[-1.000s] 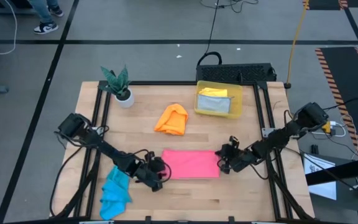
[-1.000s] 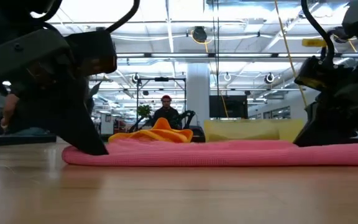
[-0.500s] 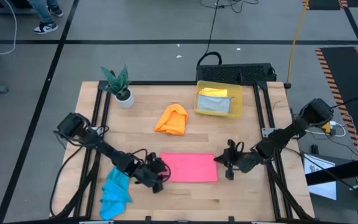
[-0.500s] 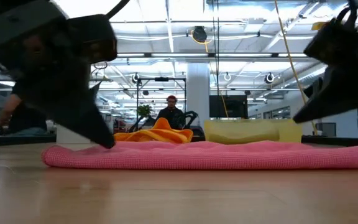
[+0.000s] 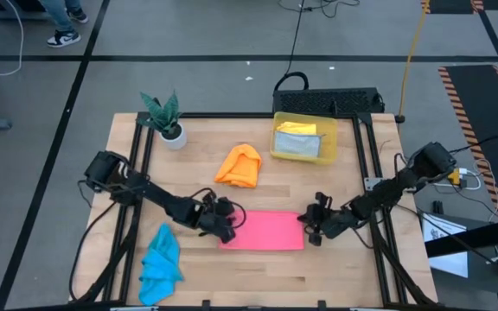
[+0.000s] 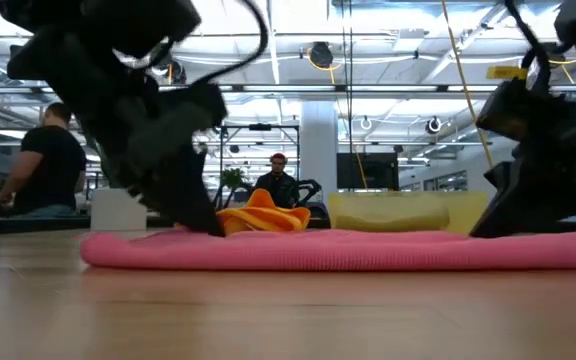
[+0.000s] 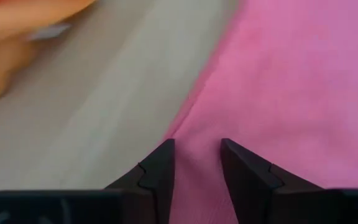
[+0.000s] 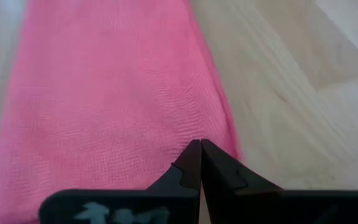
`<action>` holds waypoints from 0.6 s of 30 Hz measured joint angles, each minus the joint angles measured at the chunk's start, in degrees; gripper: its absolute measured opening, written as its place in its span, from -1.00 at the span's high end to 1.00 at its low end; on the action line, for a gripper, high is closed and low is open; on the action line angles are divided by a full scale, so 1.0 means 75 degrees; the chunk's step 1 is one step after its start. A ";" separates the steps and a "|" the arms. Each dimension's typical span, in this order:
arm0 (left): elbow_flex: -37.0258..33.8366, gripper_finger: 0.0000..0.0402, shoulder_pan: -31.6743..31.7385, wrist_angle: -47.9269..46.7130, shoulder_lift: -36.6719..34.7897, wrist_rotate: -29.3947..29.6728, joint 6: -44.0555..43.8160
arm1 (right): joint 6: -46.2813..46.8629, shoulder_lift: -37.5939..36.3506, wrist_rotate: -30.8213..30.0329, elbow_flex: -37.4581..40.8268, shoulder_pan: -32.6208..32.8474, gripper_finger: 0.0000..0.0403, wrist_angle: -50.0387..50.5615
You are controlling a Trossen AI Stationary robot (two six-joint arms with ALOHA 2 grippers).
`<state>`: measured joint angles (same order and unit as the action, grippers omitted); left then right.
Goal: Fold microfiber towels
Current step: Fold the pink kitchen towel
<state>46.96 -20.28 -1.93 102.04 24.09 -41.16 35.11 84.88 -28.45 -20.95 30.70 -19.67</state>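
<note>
The counter (image 5: 258, 268) is finished in light wood with visible plank lines and is framed in black. The flat towel (image 5: 266, 231) is coloured solid pink, with no pattern. The crumpled towel (image 5: 240, 165) is coloured orange. The bunched towel (image 5: 160, 265) is coloured bright blue. The bin (image 5: 303, 142) is made of translucent yellow plastic; a yellow cloth (image 5: 296, 129) and a grey cloth (image 5: 301, 146) are seen inside it. The plant (image 5: 162, 111) is marked with green leaves and is set in a white pot (image 5: 174, 136). Both arms are finished in black. The floor (image 5: 197, 34) is coloured grey and is crossed by dark lines.
</note>
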 joint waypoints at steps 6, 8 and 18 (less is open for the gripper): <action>0.0017 0.35 0.0038 -0.0966 -0.0009 0.0664 -0.0730 | 0.0317 -0.0293 -0.0190 -0.0007 0.0170 1.00 0.0899; 0.0007 0.35 0.0036 -0.0874 -0.0009 0.0797 -0.0590 | 0.0113 -0.0527 -0.0318 0.0012 0.0293 1.00 0.0906; 0.0131 0.35 0.0030 0.0679 -0.0006 0.0823 0.0336 | -0.0672 -0.0824 -0.0399 -0.0007 0.0483 1.00 -0.0481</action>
<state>47.94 -20.05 3.16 102.00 30.26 -38.65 30.08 78.70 -31.44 -21.00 34.32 -23.27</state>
